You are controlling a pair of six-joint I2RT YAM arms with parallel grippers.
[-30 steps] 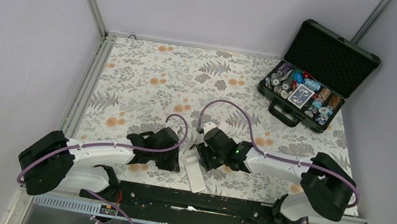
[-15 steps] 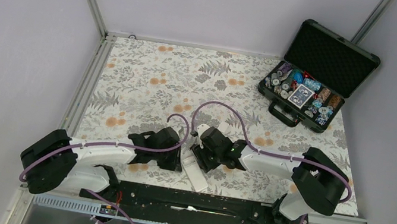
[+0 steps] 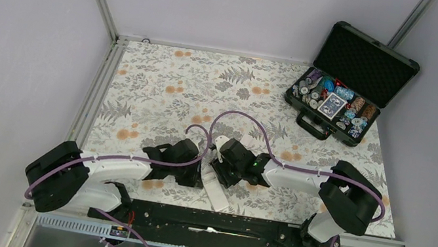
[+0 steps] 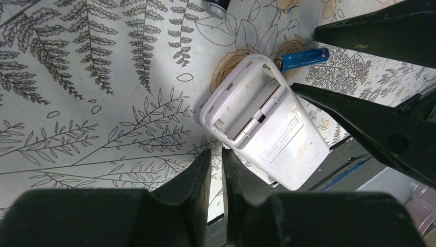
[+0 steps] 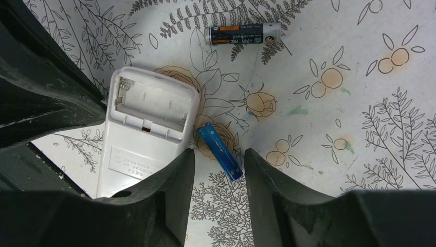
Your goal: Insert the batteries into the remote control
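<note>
On your left, the left fingers (image 4: 198, 175) sit only a crack apart with nothing between them. They hover low over the flower-printed counter (image 3: 162, 88), much where they were a second ago. Just beyond their tips lies the white bar-shaped plastic remote control (image 4: 262, 134), back up, its battery bay uncovered and bare. Neither cell is in yet.

Now the change: your right arm has edged only slightly leftward, and the right fingers (image 5: 175, 180) sit beside the remote. They are spread and pinching nothing. The slim bright blue cylindrical battery (image 5: 218, 153) lies flat on the counter just beside the remote's edge, its near end right at the gap between those fingers. Whether the tips are already down at its level, I can't tell. To my eye you're lined up for the first pick, with the loading itself not started.

Further ahead of the right fingers, well clear of the remote, lies the slim black cylindrical battery with an orange band (image 5: 241, 35). Far off to their right stands the open black hard case (image 3: 352, 85) of coloured chips, out of play.

The count: one remote, two batteries both loose on the counter, one case, and two sets of fingers, both unladen.
</note>
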